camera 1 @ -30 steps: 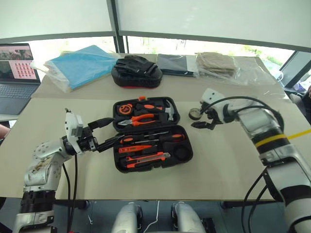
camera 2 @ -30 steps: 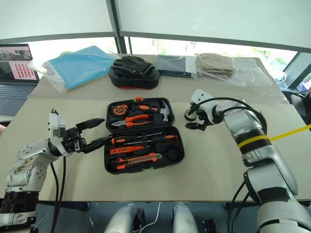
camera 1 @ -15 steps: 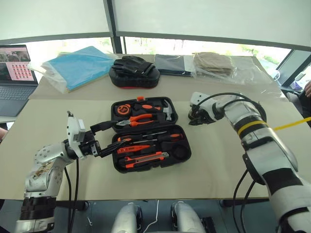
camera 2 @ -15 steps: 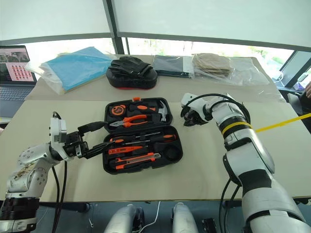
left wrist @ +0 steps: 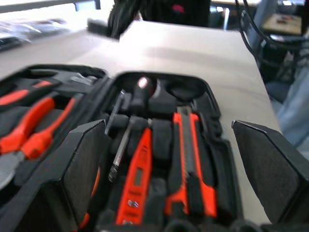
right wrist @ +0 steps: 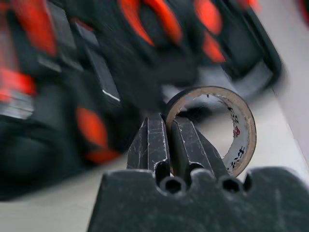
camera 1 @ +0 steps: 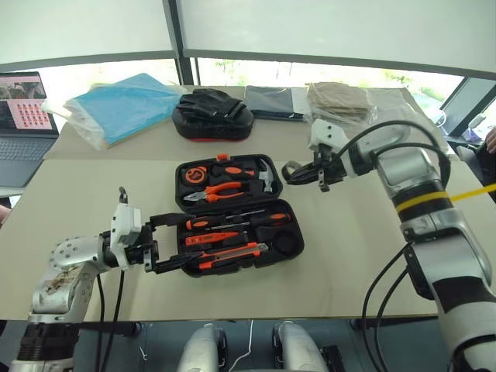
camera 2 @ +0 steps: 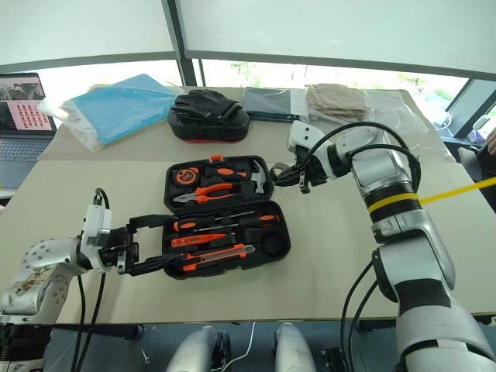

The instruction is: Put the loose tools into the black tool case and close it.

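The right claw (camera 1: 298, 175) is pinched shut on the wall of the small black tape roll (right wrist: 227, 125), holding it above the desk (camera 1: 364, 256) just right of the open black tool case (camera 1: 236, 213). It should carry the roll to the round recess at the case's near right corner and lower it flat before letting go. The left claw (camera 1: 167, 242) stands wide open and empty at the case's near left edge, clear of the path.

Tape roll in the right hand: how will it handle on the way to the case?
The tape roll is probably light and stiff: a thin ring with a hollow core. The right hand pinches just its wall, so it may swivel. Being round, it would likely roll if set on edge, so lay it flat in the case.
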